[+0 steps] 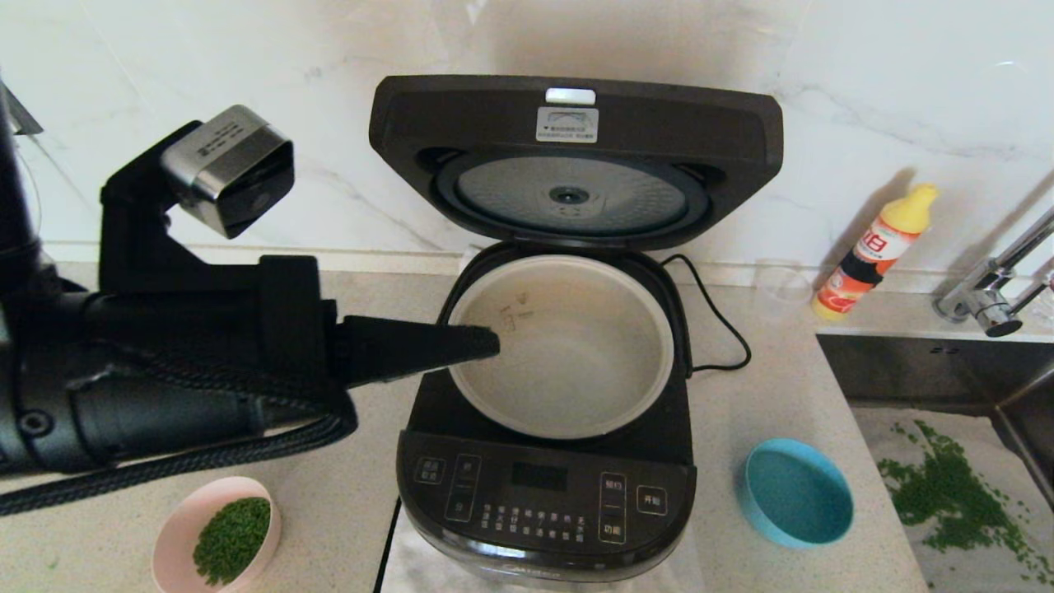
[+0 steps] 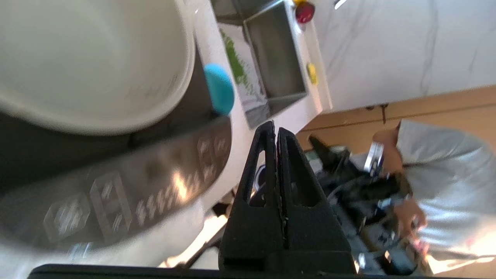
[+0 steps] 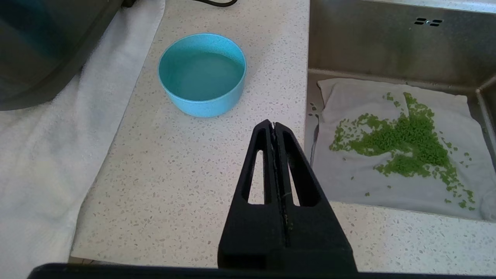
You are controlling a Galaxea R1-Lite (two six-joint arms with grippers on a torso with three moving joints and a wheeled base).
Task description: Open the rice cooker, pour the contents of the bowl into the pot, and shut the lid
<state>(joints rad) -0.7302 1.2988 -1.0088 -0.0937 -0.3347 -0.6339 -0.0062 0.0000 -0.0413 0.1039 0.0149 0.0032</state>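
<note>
The black rice cooker (image 1: 543,494) stands in the middle of the counter with its lid (image 1: 576,156) swung up, dimpled silver underside facing me. Its cream pot (image 1: 568,362) looks empty. My left gripper (image 1: 494,342) is shut with nothing in it, its tips over the pot's left rim; in the left wrist view the gripper (image 2: 276,130) points past the control panel (image 2: 116,193). The pink bowl (image 1: 177,539) with green bits (image 1: 235,539) sits at the front left, below the left arm. My right gripper (image 3: 274,124) is shut and empty over the counter, near a blue bowl (image 3: 202,73).
The blue bowl (image 1: 795,492) sits right of the cooker. A sink (image 1: 947,387) at the right holds a cloth with scattered green bits (image 1: 947,486). A yellow-capped bottle (image 1: 873,251), a clear cup (image 1: 782,288) and a tap (image 1: 996,288) stand behind. The cooker's cord (image 1: 725,329) trails right.
</note>
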